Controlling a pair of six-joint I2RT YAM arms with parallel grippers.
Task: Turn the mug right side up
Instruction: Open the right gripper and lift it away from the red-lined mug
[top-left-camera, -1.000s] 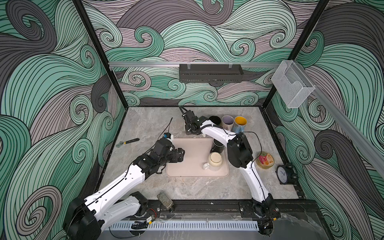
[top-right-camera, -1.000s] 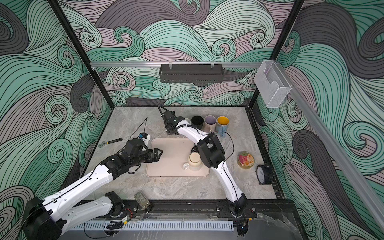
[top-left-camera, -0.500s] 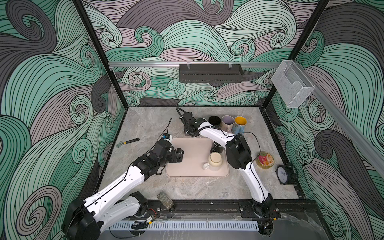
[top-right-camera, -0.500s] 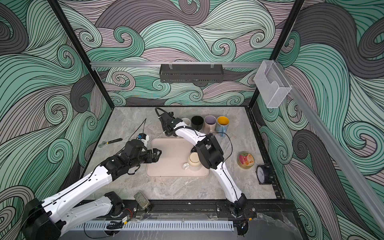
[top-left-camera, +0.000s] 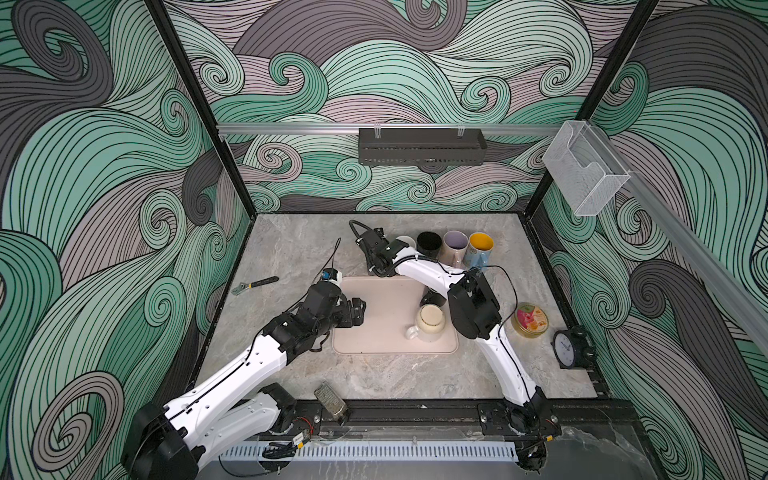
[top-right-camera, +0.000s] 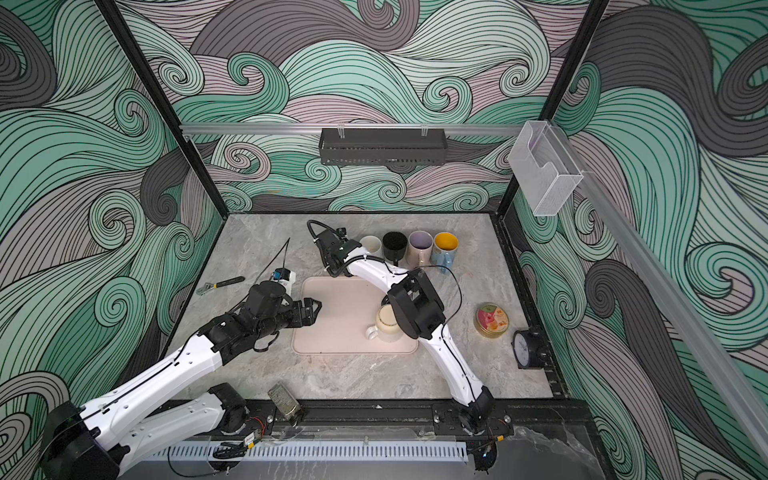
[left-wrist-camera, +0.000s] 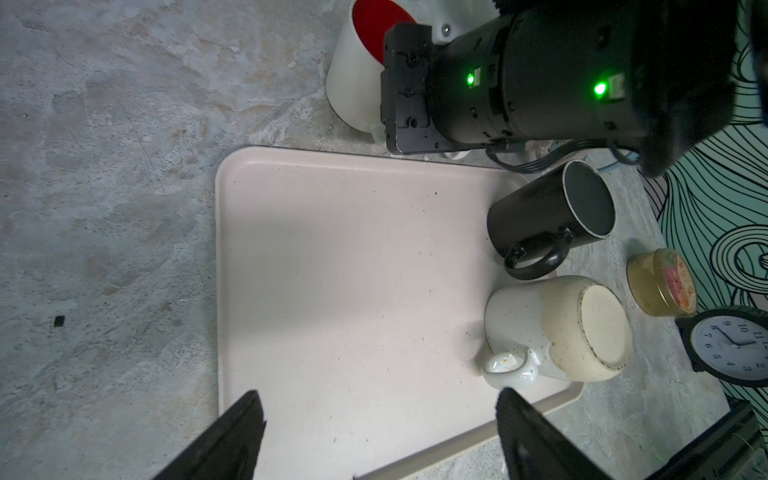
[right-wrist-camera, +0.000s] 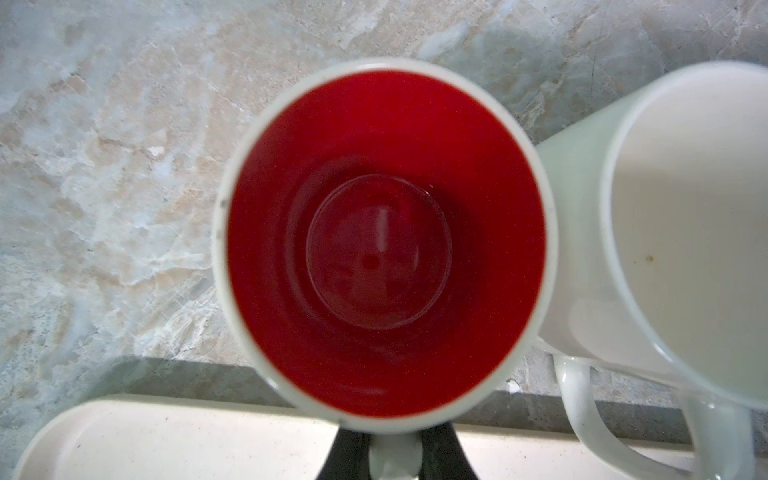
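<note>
Gripping the red-lined mug (right-wrist-camera: 382, 241) by its handle, our right claw (right-wrist-camera: 395, 453) holds it upright near the desk's (right-wrist-camera: 104, 166) back edge, right beside a white mug (right-wrist-camera: 685, 232). We judge that a skewed release could knock that neighbour over. Our left claw (left-wrist-camera: 379, 395) gapes wide and empty.

Left arm (top-left-camera: 232, 374): stretched forward, low.
Left gripper (left-wrist-camera: 380, 411): jaws stood wide apart, empty.
Right arm (top-left-camera: 424, 272): elbow bent, reached far back across the middle.
Right gripper (right-wrist-camera: 395, 453): pinched on mug (right-wrist-camera: 386, 232) handle.

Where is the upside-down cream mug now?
In both top views the cream mug stands base-up in the pink tray's near right corner, beside a black mug.
</note>
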